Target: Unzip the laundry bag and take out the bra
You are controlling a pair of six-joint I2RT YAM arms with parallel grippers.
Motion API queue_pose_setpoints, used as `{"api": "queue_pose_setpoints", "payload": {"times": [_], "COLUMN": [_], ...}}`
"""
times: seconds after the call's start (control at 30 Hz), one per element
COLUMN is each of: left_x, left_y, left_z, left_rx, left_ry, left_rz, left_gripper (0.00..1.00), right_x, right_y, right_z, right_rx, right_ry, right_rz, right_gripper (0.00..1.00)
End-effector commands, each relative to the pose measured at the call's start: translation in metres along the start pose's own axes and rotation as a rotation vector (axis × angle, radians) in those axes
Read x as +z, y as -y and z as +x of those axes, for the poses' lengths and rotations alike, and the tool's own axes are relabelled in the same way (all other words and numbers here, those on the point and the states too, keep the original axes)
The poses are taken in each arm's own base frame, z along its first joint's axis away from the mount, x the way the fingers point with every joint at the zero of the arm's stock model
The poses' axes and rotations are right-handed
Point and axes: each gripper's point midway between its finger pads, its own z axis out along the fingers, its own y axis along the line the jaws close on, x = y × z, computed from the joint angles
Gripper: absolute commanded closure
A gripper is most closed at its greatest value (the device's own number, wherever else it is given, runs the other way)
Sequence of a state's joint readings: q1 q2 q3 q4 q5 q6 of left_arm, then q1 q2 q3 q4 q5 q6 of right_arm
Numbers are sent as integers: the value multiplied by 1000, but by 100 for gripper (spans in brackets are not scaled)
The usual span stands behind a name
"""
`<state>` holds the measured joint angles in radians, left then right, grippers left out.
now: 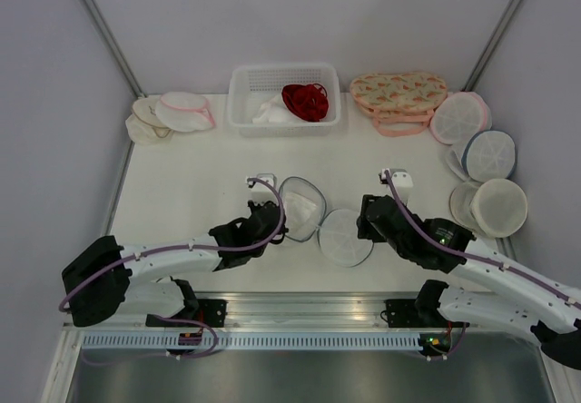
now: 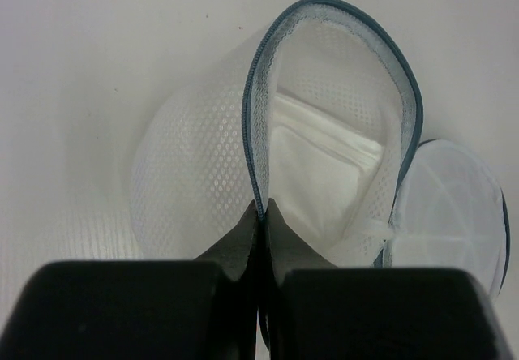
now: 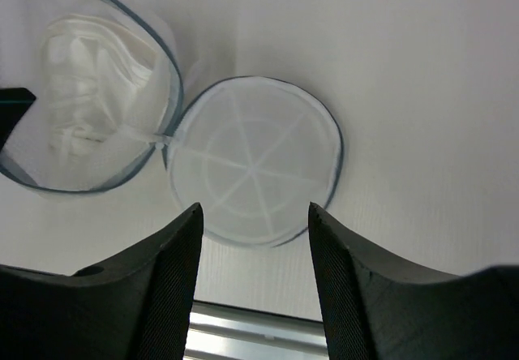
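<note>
The laundry bag stands unzipped at the table's middle, its grey-blue zipper rim gaping. Its flat round lid half lies open on the table to the right, still joined at a hinge. The white bra lies folded inside the domed half and also shows in the right wrist view. My left gripper is shut on the bag's rim at its near-left edge, holding the opening up. My right gripper is open and empty, hovering well above the right edge of the lid.
A white basket at the back holds a red garment and white cloth. A flowered pink pouch lies to its right. Pink-rimmed bags lie back left. Several round bags lie at the right. A metal rail runs along the near edge.
</note>
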<state>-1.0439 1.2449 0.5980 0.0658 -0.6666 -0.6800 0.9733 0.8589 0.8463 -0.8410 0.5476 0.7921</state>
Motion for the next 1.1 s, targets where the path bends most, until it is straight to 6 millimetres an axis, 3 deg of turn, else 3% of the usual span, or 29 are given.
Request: {"api": "queue_pose_setpoints", "payload": {"times": [0.0,0.13,0.17,0.23,0.3,0.4,0.6,0.73,0.83,0.9,1.07], "left_x": [-6,-12,-13,-16,-18,-21,-24,-26,-27,-29,-30], "left_y": [8,11,10,9,7,6,8,5,3,2,1], "left_z": [3,10,12,11,11,8,7,10,11,13,12], "left_rx": [-33,-48,-53,-70,-76,-85,-107,-120,-124,-125,-133], "left_ry": [-18,-39,-44,-38,-36,-29,-28,-32,-32,-34,-28], "left_rz": [70,115,119,126,128,132,149,150,152,155,154], "left_gripper": [98,98,98,98,98,98,98,98,98,98,98], "right_x": [11,38,50,57,70,81,117,143,152,150,116], "right_y": [-39,-80,-87,-116,-130,-152,-162,-151,-145,-147,-164], "right_z": [-7,1,11,12,21,17,28,34,29,25,1], "right_rx": [-32,-85,-114,-108,-130,-144,-210,-238,-250,-253,-244], "right_ry": [28,3,-30,-35,-68,-59,-89,-96,-85,-81,-39], "right_rz": [-148,-260,-263,-361,-388,-430,-376,-274,-226,-235,-356], "right_gripper": [40,40,40,42,43,44,45,45,45,46,49]}}
